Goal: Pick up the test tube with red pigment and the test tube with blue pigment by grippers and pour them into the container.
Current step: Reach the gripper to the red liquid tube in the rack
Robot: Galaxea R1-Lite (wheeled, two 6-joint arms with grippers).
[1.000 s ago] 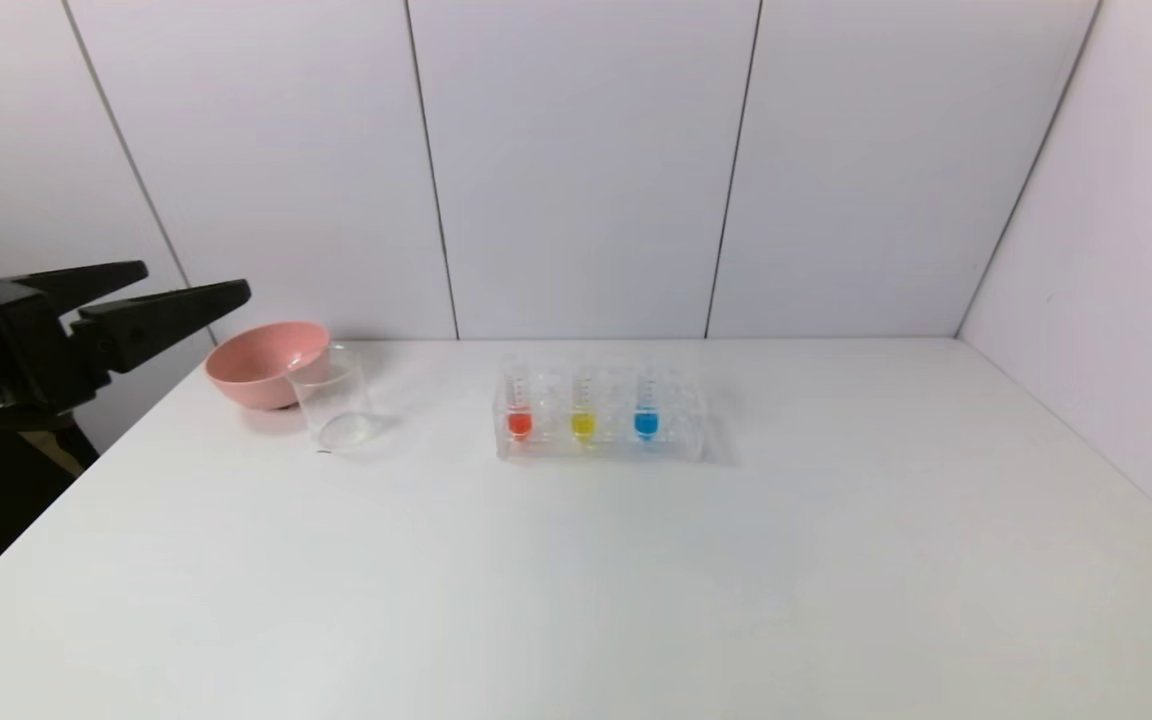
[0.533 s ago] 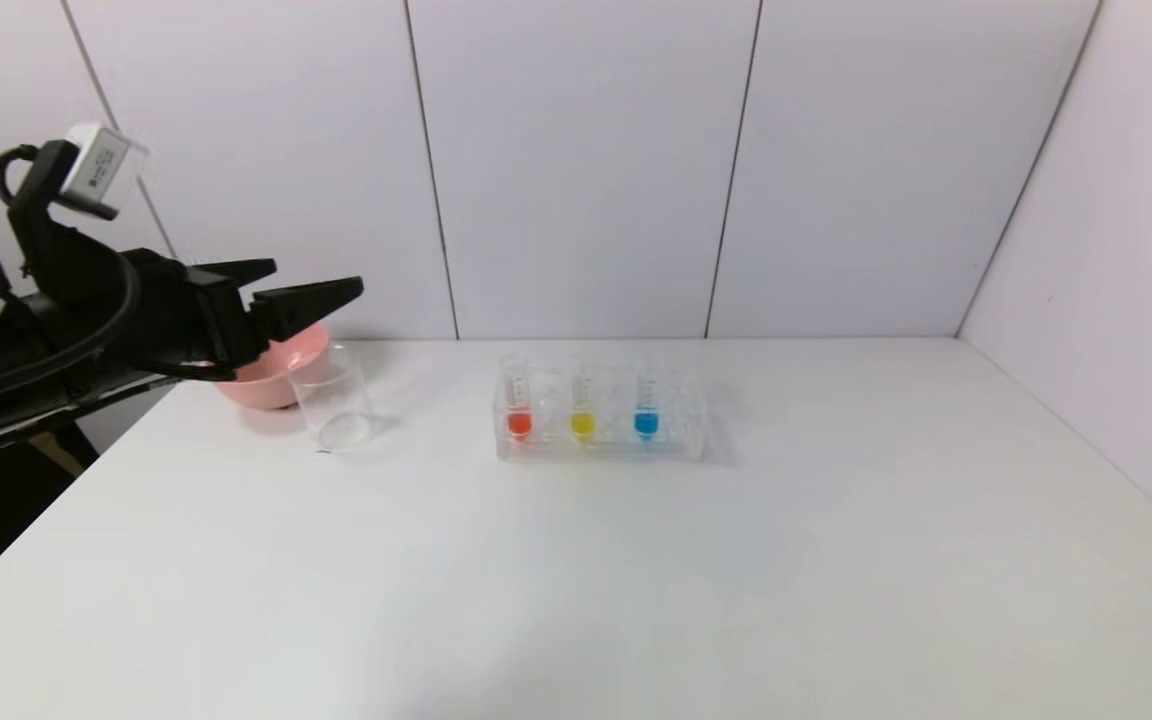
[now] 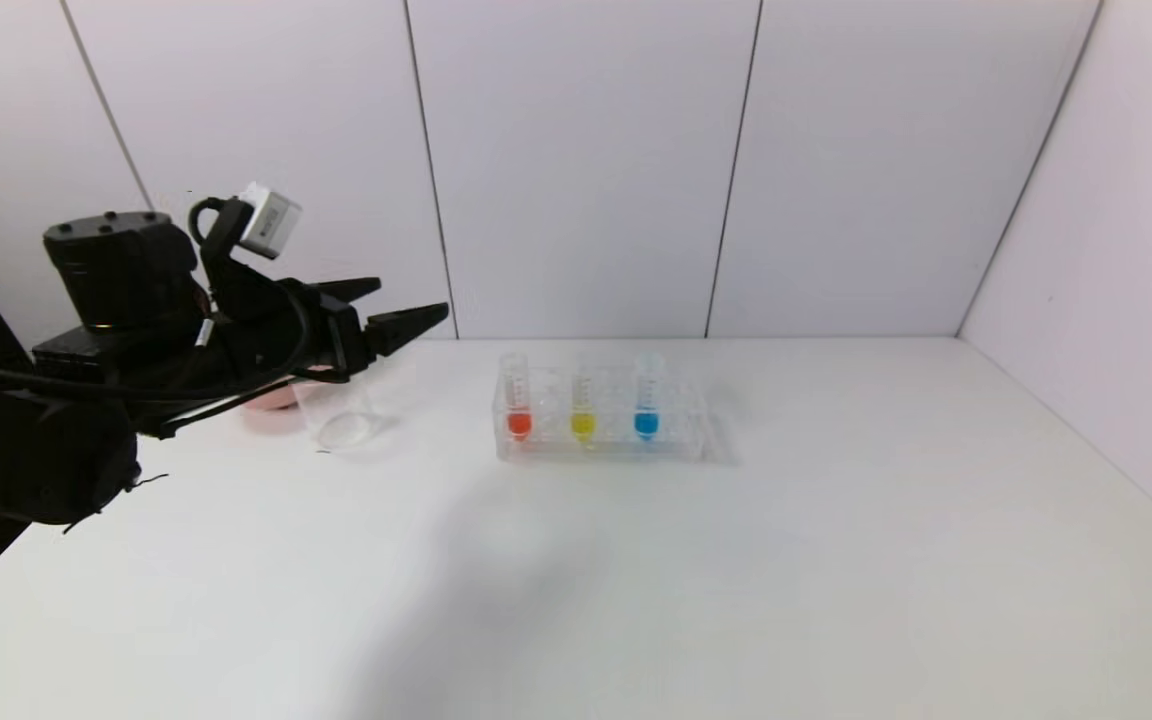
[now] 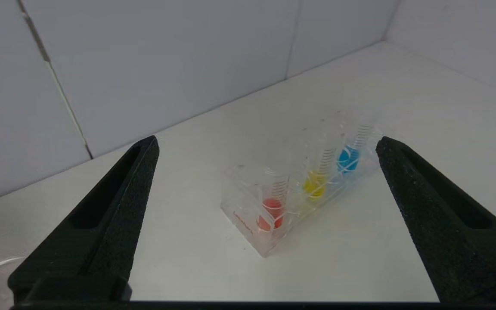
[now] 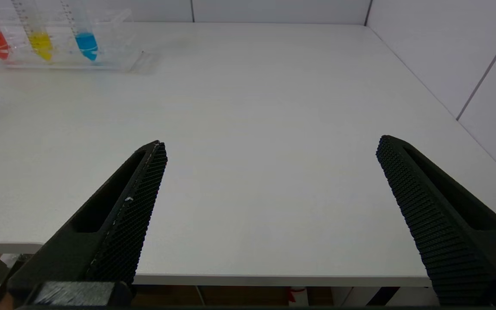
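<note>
Left arm out over the table, right arm low at the near edge.

The left gripper hangs in the air, its two black fingers spread wide and level, nothing between them. The right gripper sits parked by the table's near edge, its fingers equally wide apart and empty.

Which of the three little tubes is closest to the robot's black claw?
The test tube with red pigment. It stands at the rack's end nearest the open left gripper; the yellow tube is in the middle, the test tube with blue pigment farthest.
</note>
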